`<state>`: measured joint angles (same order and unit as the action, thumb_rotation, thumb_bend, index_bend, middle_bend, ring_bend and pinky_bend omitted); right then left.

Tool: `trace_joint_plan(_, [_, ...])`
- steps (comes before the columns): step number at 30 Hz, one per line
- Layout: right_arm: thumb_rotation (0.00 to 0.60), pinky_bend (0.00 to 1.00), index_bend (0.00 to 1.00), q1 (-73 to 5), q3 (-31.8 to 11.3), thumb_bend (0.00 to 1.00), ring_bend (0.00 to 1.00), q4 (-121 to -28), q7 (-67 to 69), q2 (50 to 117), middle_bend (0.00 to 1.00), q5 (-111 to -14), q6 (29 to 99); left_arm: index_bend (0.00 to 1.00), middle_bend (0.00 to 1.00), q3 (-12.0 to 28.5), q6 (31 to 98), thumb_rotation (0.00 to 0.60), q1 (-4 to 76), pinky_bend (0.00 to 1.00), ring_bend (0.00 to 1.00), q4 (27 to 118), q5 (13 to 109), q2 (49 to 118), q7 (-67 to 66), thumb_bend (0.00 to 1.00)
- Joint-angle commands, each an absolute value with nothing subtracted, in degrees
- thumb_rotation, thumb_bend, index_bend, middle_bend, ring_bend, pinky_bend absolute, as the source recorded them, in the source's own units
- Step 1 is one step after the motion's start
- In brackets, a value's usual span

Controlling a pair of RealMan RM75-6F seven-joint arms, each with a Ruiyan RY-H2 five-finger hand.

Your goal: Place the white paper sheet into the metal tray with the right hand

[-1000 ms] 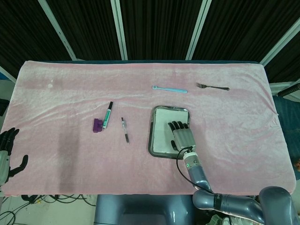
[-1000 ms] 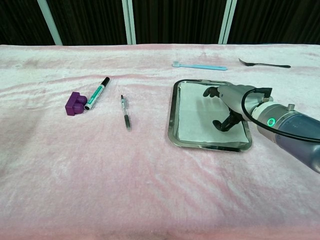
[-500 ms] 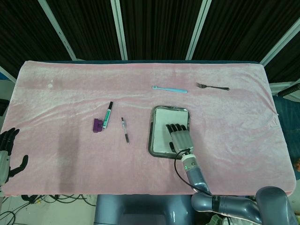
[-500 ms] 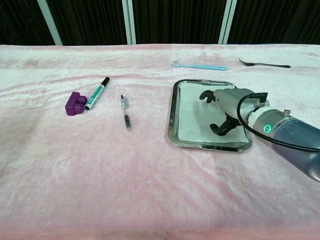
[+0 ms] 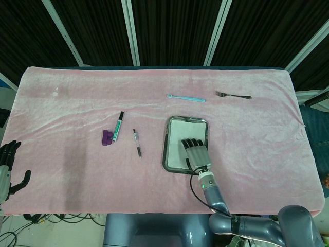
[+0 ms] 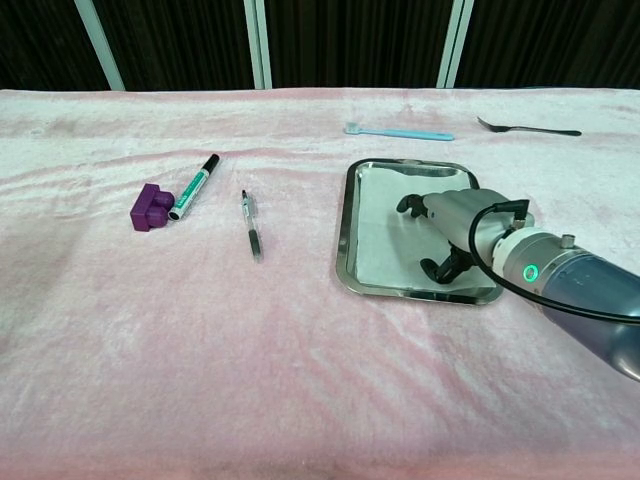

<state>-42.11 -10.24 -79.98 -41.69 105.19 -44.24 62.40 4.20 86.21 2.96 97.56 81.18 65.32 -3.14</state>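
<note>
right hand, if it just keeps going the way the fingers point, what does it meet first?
The right hand points toward the table's far edge over the white paper sheet in the metal tray. First contact would likely be the tray's far rim; beyond it, the blue toothbrush. Height above the rim is unclear.

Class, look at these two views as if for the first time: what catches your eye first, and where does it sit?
The eye lands on the right hand, open over the metal tray near the table's front middle, with the white paper sheet lying inside the tray. Next come the purple block and green marker side by side further left, with a pen between them and the tray.
</note>
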Motion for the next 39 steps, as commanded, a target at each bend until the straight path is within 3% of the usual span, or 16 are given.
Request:
trace_joint_plan(1, [0.600,0.17,0.15,-42.0,-10.0,0.39,0.14,-80.5,-41.9,105.3,0.16,-44.4,62.6,0.07,0.03,4.2,86.2,0.600,3.0,0.00,0.00,97.6,81.2,65.3,-3.2,0.41])
trace_joint_plan(31, [0.600,0.17,0.15,-41.1,-11.9,0.39,0.14,-82.7,-40.3,104.4,0.16,-46.5,65.1,0.07,0.03,4.2,86.1,0.600,3.0,0.00,0.00,97.8,81.0,65.2,-3.7,0.41])
trace_joint_plan(35, [0.600,0.17,0.15,-40.4,-12.2,0.39,0.14,-85.4,-39.3,101.1,0.12,-48.6,66.2,0.07,0.03,4.3,86.4,0.600,3.0,0.00,0.00,97.6,81.1,65.2,-3.5,0.41])
trace_joint_plan(39, [0.600,0.17,0.14,-38.2,-10.6,0.39,0.13,-89.0,-36.3,92.7,0.09,-53.7,66.5,0.07,0.03,4.3,86.7,0.600,2.9,0.00,0.00,97.4,81.2,65.2,-3.0,0.41])
